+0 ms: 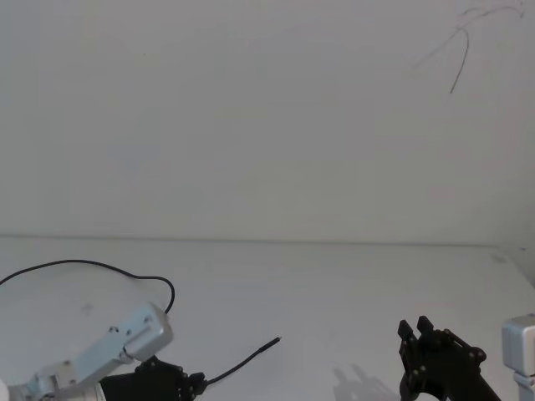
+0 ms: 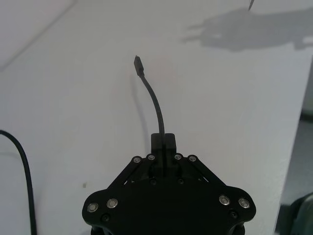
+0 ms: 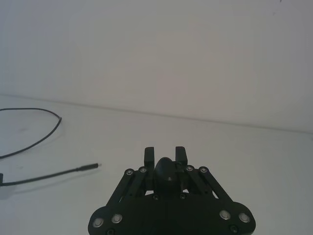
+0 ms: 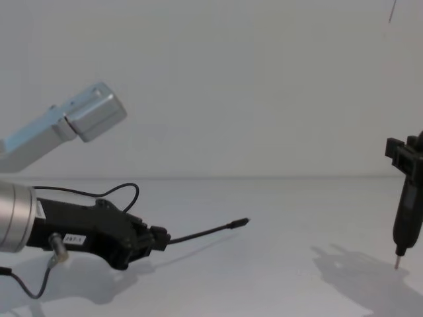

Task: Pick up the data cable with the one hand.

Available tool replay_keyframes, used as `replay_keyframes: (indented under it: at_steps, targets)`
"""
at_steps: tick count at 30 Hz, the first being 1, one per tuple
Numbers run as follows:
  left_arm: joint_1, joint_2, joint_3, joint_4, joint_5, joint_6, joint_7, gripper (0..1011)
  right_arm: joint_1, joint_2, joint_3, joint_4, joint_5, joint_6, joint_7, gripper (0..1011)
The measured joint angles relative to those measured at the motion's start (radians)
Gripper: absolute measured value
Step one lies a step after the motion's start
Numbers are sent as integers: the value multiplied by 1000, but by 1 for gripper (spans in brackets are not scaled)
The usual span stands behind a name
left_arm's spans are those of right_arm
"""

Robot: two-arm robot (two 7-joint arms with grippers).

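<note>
Plain white wall (image 1: 251, 125), white table (image 1: 334, 284)

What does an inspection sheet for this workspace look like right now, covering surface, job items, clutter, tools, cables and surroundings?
Surface: white table, plain and flat.
Job's things: data cable held near its plug end by the left tool, plug tip sticking out free above the table; the rest loops back across the table on the robot's left.
Clutter: nothing seen.
Grippers: left tool low over the table on the left, shut on the data cable; right tool on the right, clear of the cable, gripping a slim black pen-shaped tool pointing down.
Cables: a thin wire hangs under the left arm.
Surroundings: bare white wall behind the table.
</note>
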Motion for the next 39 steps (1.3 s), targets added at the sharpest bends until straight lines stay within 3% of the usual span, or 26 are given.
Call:
replay_keyframes:
  at_steps: [11,25,30,39]
  targets:
    - [8,-3,-46,10,-96,-91,-72,40,0,0,0,0,0,0,0,251]
    - [23,10,-115,28,-282,-196,-236,40,0,0,0,0,0,0,0,251]
    - [28,16,-128,29,-326,-213,-277,40,0,-4,0,-4,-3,-3,0,251]
    - [33,22,-140,29,-366,-231,-314,40,5,-20,-1,-33,-8,-11,-2,251]
